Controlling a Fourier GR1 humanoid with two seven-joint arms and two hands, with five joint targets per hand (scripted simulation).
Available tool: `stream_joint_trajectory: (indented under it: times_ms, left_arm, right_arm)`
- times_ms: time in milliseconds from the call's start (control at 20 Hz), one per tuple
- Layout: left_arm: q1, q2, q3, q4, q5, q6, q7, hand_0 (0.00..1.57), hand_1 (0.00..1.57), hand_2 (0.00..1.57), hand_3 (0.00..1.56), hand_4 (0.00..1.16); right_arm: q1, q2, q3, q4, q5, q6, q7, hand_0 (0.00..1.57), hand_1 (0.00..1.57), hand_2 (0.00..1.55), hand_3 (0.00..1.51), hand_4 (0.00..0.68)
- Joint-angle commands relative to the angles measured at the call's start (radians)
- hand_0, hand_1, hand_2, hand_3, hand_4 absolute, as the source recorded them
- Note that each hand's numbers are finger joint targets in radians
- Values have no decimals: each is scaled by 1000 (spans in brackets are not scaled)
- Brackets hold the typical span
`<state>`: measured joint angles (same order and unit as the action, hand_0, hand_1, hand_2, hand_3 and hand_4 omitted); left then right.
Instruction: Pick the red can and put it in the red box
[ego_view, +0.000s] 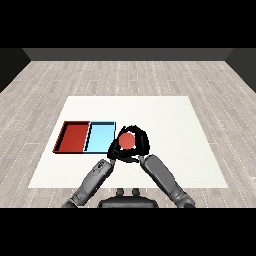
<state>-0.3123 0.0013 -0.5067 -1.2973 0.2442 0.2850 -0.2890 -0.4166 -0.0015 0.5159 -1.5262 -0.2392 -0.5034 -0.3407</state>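
Both robot hands (141, 139) around half-hidden red can (127, 141)

White table (165, 107) – grey wood-plank floor (125, 77), dark wall (125, 54) at back

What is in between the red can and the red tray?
The light blue tray lies between the red can, held in the right robot hand, and the red tray, as the head view shows.

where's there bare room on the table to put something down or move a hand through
Bare stretches: the table behind the trays, its whole right side, and the strip left of the red tray. Both it and the blue tray look empty. Crowded: right of the blue tray, where the right hand curls round the red can.
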Motion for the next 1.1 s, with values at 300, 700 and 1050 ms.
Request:
stream_joint_trajectory:
  times_ms: [300,700,1050]
  left_arm:
    - [-101,-1,-83,14,102,101,20,0,0,0,0,0]
    - [-77,-1,-4,27,82,237,51,1571,1571,1561,1478,1121]
    - [-51,-1,-44,74,119,255,-64,1571,1571,1553,1473,1127]
  right_arm:
    - [-41,1,22,31,-7,-16,9,1510,1510,1461,1406,639]
    - [-27,1,29,54,-33,-32,-33,1498,1498,1449,1391,652]
    - [-29,-3,5,-42,30,-20,94,1485,1485,1445,1392,644]
